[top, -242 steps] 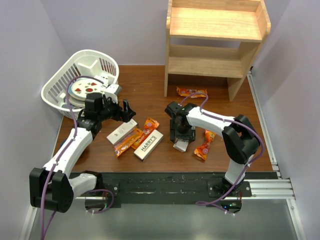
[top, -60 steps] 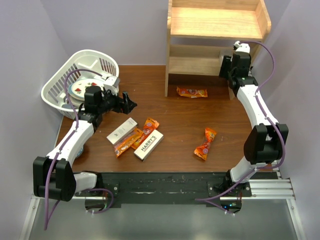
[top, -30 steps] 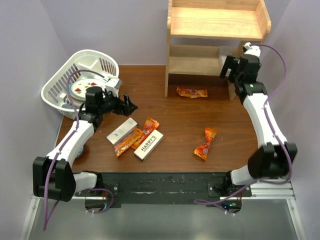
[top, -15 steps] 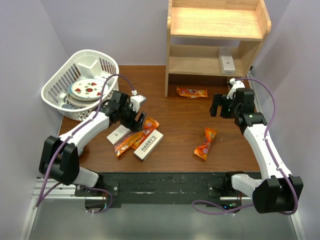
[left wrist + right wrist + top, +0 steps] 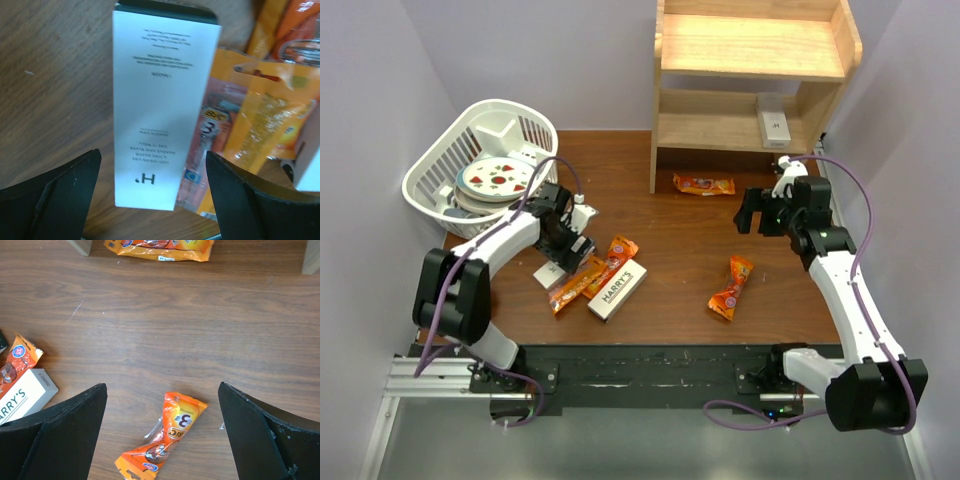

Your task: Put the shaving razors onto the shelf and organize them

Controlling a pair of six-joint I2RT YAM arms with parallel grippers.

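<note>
From above, the left hand covers part of one white box. Its tiny print is too blurry to read in the left wrist view. In the right wrist view, a second box is cut off by the left edge, and an orange packet by the top edge.

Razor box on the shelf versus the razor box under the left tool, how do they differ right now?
The shelf box lies on the lower level of the shelf, at its right end; the table box lies on the table. No tool straddles the shelf box; the open left tool straddles the table box, which lies beside an orange packet. Both are flat, oblong and white with dark print.
</note>
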